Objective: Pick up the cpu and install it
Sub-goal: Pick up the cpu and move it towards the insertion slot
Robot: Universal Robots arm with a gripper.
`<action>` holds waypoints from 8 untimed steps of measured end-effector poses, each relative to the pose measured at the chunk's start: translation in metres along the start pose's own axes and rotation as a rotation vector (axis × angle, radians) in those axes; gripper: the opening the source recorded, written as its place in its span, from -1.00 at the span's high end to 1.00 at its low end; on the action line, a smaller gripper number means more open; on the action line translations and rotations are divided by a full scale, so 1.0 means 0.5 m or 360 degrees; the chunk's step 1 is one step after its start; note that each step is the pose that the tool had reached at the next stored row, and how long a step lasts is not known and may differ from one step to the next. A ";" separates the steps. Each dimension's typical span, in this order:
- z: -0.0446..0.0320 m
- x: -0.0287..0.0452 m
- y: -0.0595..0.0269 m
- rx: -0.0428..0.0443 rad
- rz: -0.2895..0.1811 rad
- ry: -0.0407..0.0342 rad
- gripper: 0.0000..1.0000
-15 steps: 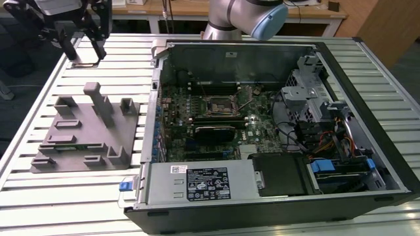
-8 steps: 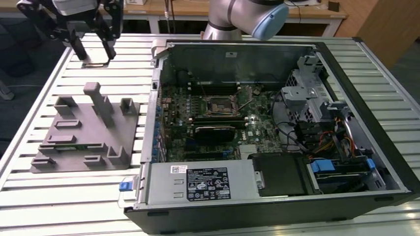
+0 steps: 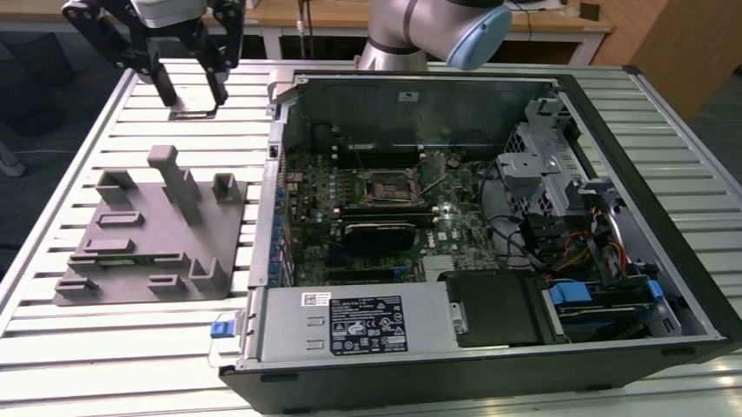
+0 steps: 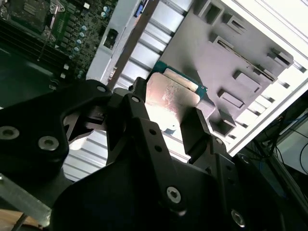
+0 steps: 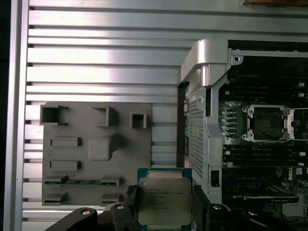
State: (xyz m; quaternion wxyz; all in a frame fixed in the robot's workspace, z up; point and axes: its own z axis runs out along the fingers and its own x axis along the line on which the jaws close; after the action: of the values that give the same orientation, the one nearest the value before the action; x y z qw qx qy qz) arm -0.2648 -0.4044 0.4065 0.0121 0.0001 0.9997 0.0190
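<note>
The cpu point(image 5: 163, 197), a flat square chip with a silvery top and a green rim, sits between the two black fingers of my gripper point(image 5: 164, 204). The gripper is shut on its opposite edges. In the exterior view the gripper point(image 3: 188, 95) hangs over the far corner of the slatted table on the exterior view's left, with the cpu point(image 3: 194, 111) level at its fingertips. The second wrist view shows the cpu point(image 4: 171, 94) clamped in the gripper point(image 4: 168, 113). The motherboard socket point(image 3: 387, 184) lies open inside the computer case, apart from the gripper, and also appears in both wrist views point(image 5: 266, 122) point(image 4: 29, 9).
A grey plastic fixture block point(image 3: 151, 234) with raised posts and recesses lies on the slatted table point(image 3: 69, 347), beside the open computer case point(image 3: 487, 217). The case's metal wall point(image 5: 202, 96) stands between the gripper and the motherboard. Drive cages and cables fill the case on the exterior view's right.
</note>
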 end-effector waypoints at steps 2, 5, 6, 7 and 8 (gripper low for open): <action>0.000 -0.011 0.000 0.0000 0.0000 0.0000 -0.06; 0.001 -0.027 0.000 0.0000 0.0000 0.0000 -0.06; 0.001 -0.032 0.000 0.0000 0.0000 0.0000 -0.06; 0.001 -0.037 0.000 0.0000 0.0000 0.0000 -0.06; 0.001 -0.042 0.000 0.0000 0.0000 0.0000 -0.06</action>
State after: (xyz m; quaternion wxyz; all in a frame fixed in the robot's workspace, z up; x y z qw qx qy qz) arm -0.2436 -0.4044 0.4065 0.0121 0.0001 0.9997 0.0190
